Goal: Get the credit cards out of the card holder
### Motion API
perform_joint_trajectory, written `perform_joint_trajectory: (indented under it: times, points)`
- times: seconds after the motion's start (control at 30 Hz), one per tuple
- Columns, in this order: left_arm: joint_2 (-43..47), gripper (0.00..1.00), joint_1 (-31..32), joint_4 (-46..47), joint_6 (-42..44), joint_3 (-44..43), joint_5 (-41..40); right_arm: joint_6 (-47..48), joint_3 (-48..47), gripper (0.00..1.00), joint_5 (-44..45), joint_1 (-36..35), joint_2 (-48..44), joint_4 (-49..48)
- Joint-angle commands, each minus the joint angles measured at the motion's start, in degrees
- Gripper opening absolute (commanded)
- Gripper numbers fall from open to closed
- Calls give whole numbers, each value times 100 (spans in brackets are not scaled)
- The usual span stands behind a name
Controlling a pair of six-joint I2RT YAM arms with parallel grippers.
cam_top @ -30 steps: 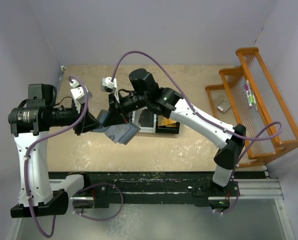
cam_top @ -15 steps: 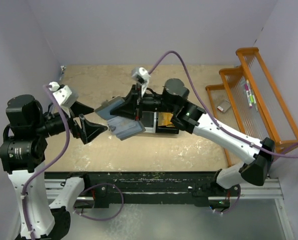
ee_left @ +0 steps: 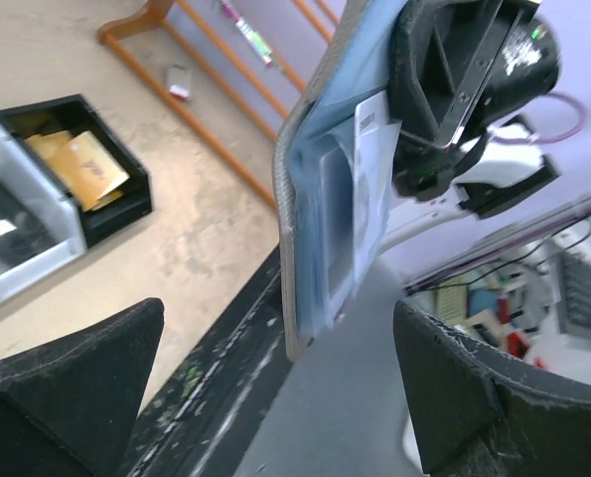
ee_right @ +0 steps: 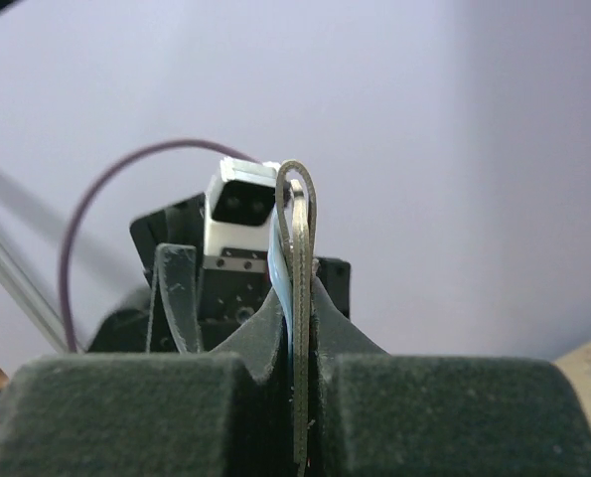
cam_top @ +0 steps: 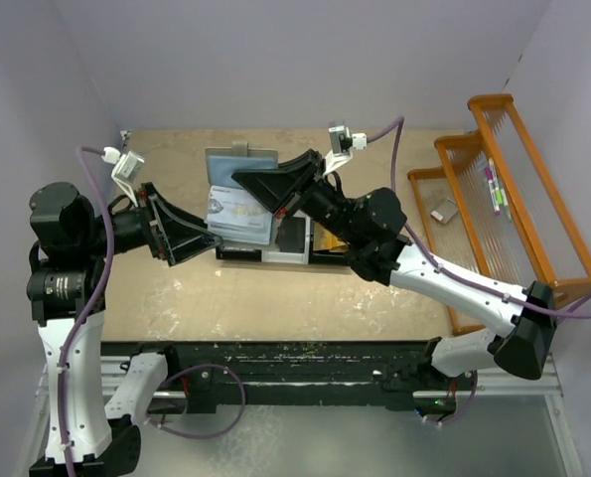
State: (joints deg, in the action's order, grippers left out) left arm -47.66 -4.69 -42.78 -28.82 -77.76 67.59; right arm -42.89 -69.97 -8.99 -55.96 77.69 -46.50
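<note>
My right gripper (cam_top: pixel 262 193) is shut on the grey-blue card holder (cam_top: pixel 240 162) and holds it up off the table, hanging open. In the right wrist view the holder (ee_right: pixel 299 288) stands edge-on, pinched between the pads of that gripper (ee_right: pixel 300 397). A white credit card (ee_left: pixel 375 164) sticks out of the holder's (ee_left: pixel 320 214) inner pocket, and a light card (cam_top: pixel 237 211) shows on the lower panel from above. My left gripper (cam_top: pixel 208 241) is open just left of and below the holder. In the left wrist view its wide-spread gripper (ee_left: pixel 275 397) holds nothing.
A black-and-white bin tray (cam_top: pixel 293 256) lies on the table under the holder, with orange-gold cards (ee_left: pixel 81 164) in its black compartment. An orange wire rack (cam_top: pixel 504 199) stands along the right side. The black base rail (cam_top: pixel 305 363) runs along the near edge.
The left gripper opened and let go of the holder, drew back left, then came in again below it. The right gripper lifted the holder and swung it back; it now hangs open.
</note>
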Motion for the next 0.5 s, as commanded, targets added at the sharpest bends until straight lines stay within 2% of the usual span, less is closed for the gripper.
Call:
perform_joint_trajectory:
  times: [0.0, 0.17, 0.23, 0.3, 0.47]
  points:
    - [151, 99, 11, 1939, -2035, 221, 359, -416, -185, 0, 1031, -297, 56, -940]
    - [86, 100, 3, 2538, -2588, 252, 470, -469, -301, 0, 1332, -480, 247, -1080]
    - [89, 95, 2, 2697, -2725, 237, 436, -449, -306, 0, 1452, -562, 308, -1184]
    - [121, 85, -1, 2711, -2743, 259, 363, -474, -310, 0, 1536, -633, 387, -1288]
    - [288, 45, -7, 2559, -2602, 608, 295, -513, -260, 0, 1764, -787, 550, -1570]
